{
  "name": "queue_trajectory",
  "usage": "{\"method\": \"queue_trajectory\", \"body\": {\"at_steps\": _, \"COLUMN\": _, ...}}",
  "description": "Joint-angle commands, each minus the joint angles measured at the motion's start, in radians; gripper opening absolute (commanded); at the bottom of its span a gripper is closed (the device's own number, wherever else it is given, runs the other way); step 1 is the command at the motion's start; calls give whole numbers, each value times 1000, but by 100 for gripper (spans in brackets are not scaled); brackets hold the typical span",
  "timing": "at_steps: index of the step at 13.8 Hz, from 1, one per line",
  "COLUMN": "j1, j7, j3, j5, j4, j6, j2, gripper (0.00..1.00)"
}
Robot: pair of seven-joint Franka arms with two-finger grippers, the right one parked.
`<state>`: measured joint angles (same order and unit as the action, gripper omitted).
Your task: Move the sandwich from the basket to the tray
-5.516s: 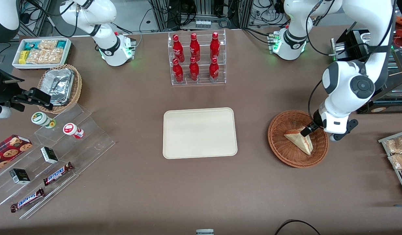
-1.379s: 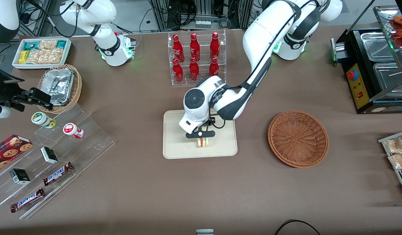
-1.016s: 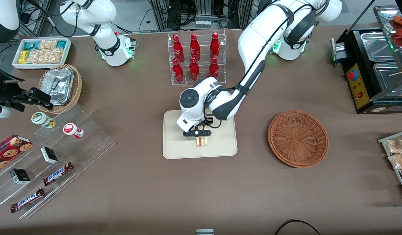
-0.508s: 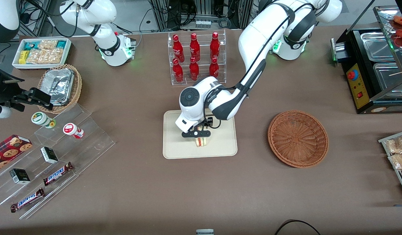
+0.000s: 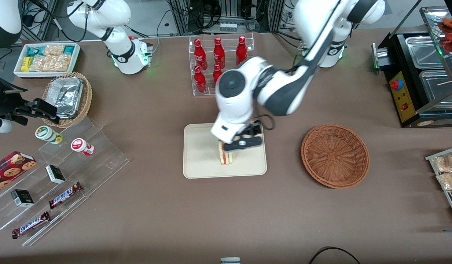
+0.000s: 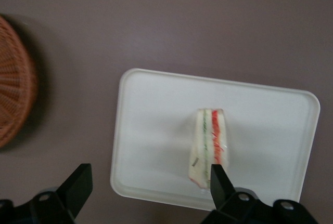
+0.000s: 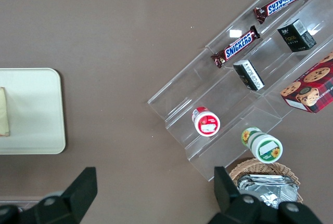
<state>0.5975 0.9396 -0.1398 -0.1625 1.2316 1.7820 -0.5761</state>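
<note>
Your sandwich (image 6: 209, 147) sits on the tray (image 6: 140, 182), out of the basket (image 5: 335, 156). The claw (image 6: 148, 182) hangs above it, wide open. Job looks done.

Black-fingered end effector (image 6: 148, 185) spread above a white bread sandwich wedge (image 6: 209, 146) striped red and green, cream rectangular tray (image 6: 151, 125), reddish-brown woven wicker basket (image 5: 335, 156), brown table (image 5: 138, 205).

From high in front we overlook the whole brown desk (image 5: 138, 205); both wrist cameras look straight down, sharing the flat cream-coloured rectangular tray (image 6: 156, 130).
</note>
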Motion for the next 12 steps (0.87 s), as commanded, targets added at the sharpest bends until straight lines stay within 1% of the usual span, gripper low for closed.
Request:
{"method": "queue_trajectory", "body": {"at_steps": 1, "j1": -105, "j7": -79, "j3": -3, "j5": 6, "j4": 182, "j6": -18, "j2": 198, "gripper": 100}}
{"method": "queue_trajectory", "body": {"at_steps": 3, "j1": -175, "j7": -192, "j3": -1, "j5": 47, "j4": 210, "j6": -83, "j2": 275, "gripper": 100}}
{"method": "queue_trajectory", "body": {"at_steps": 6, "j1": -299, "j7": -390, "j3": -1, "j5": 87, "j4": 223, "j6": -176, "j2": 350, "gripper": 100}}
{"method": "queue_trajectory", "body": {"at_steps": 7, "j1": -336, "j7": -441, "j3": -1, "j5": 89, "j4": 244, "j6": -183, "j2": 375, "gripper": 100}}
{"method": "queue_trajectory", "body": {"at_steps": 9, "j1": -404, "j7": -534, "j3": -1, "j5": 124, "j4": 291, "j6": -182, "j2": 430, "gripper": 100}}
{"method": "queue_trajectory", "body": {"at_steps": 12, "j1": -476, "j7": -646, "j3": 0, "j5": 150, "j4": 362, "j6": -182, "j2": 513, "gripper": 100}}
